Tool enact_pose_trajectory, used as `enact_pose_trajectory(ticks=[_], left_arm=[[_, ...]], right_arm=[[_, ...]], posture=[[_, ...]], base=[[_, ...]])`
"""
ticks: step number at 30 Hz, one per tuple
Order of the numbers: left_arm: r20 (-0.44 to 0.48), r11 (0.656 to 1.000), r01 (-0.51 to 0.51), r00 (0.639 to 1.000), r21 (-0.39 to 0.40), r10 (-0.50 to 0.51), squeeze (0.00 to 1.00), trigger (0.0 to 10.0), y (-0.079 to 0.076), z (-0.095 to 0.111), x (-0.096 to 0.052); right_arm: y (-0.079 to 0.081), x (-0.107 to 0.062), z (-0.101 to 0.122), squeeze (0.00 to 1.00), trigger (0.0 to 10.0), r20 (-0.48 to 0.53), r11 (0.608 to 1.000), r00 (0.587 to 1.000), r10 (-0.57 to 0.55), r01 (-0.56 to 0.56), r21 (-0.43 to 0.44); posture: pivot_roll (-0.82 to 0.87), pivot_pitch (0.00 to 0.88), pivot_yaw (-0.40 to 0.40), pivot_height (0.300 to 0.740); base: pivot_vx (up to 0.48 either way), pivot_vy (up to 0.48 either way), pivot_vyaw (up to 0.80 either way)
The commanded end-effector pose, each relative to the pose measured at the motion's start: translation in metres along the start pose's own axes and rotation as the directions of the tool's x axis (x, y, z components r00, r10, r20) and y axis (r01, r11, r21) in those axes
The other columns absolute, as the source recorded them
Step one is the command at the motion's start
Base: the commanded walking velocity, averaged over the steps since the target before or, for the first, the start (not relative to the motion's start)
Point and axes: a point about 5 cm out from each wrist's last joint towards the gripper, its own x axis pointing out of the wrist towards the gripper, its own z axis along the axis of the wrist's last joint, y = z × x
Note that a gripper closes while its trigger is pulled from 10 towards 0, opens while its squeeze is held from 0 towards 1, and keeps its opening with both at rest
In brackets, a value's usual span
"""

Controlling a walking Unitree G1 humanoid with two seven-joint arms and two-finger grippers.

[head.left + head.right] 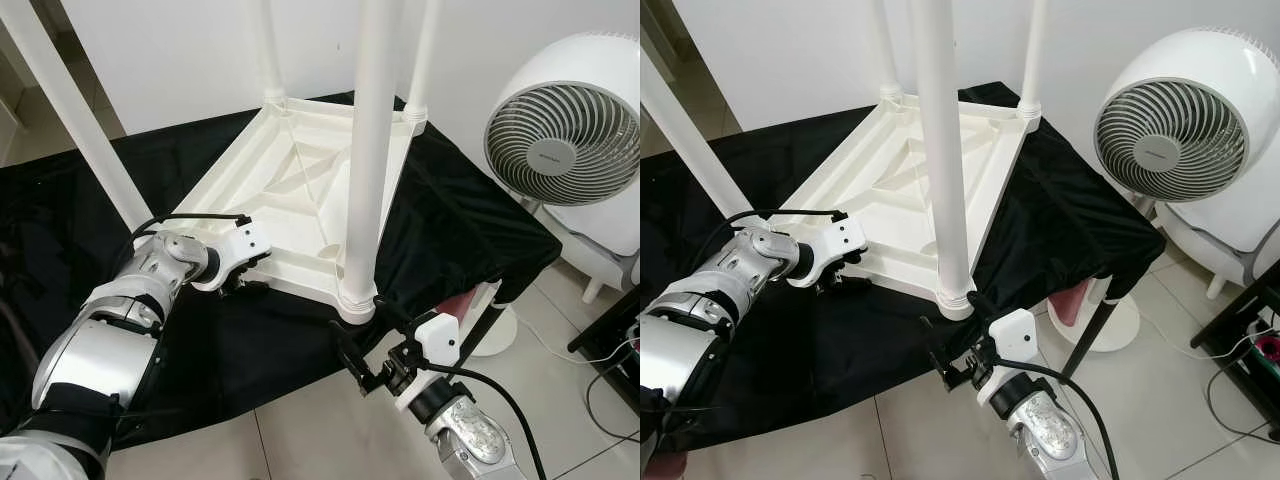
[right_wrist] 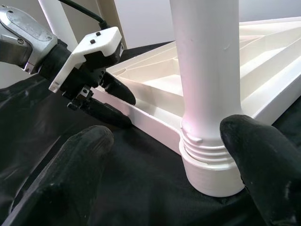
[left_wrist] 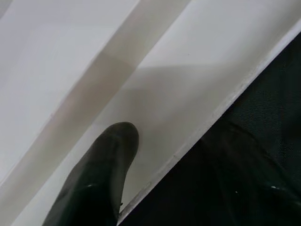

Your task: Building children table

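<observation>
The children table [image 1: 300, 190] lies upside down on a surface draped in black cloth [image 1: 250, 340], its ribbed underside facing up, so that the leg sockets at the corners are open to work from above. White legs stand upright in those sockets; the near leg [image 1: 368, 150] rises from the near corner socket [image 1: 357, 300], just at the cloth's near edge. The left tool [image 1: 243, 283] sits at the near-left rim of the inverted top, one finger [image 2: 117, 92] above the rim and one [image 2: 106, 113] below it, open astride the edge; a grip here would probably steady the top against turning or sliding while a leg is worked. The right tool [image 2: 178, 160] is low at the near corner, its fingers spread and apart from the socket collar, one finger [image 2: 268, 155] just beside the threaded base of the near leg, the other [image 2: 75, 165] over the cloth. In my judgement it is lined up to close around the leg base and tighten it. A white fan [image 1: 565, 130] stands on the floor to the right, well apart from the work
</observation>
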Motion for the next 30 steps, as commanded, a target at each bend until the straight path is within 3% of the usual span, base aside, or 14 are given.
enact_pose_trajectory(ticks=[1,2,3,30], left_arm=[[-0.072,0.990,-0.141,0.988,-0.006,0.140,0.00,10.0,-0.005,-0.015,0.009],[-0.069,0.991,-0.132,0.989,-0.005,0.132,0.00,4.5,-0.006,-0.015,0.010],[-0.066,0.992,-0.127,0.990,-0.009,0.126,0.00,0.0,-0.007,-0.015,0.011],[-0.083,0.971,-0.170,0.984,-0.166,0.158,0.00,0.0,-0.014,-0.058,-0.003]], right_arm=[[0.003,0.000,-0.001,0.00,10.0,0.005,1.000,1.000,0.002,-0.002,0.000],[0.003,0.000,-0.001,0.00,10.0,0.004,1.000,1.000,0.002,-0.002,0.000],[0.004,-0.001,-0.001,0.00,10.0,0.003,1.000,1.000,0.001,-0.001,-0.001],[0.001,-0.002,-0.003,0.00,10.0,-0.005,1.000,1.000,0.015,-0.015,-0.005]], posture=[[-0.08,0.123,0.135,0.740],[-0.08,0.121,0.136,0.740],[-0.09,0.118,0.137,0.740],[-0.06,0.104,0.104,0.740]], base=[[0.000,0.000,0.00],[0.000,0.000,0.00],[0.000,0.000,0.00],[0.000,0.000,0.00]])
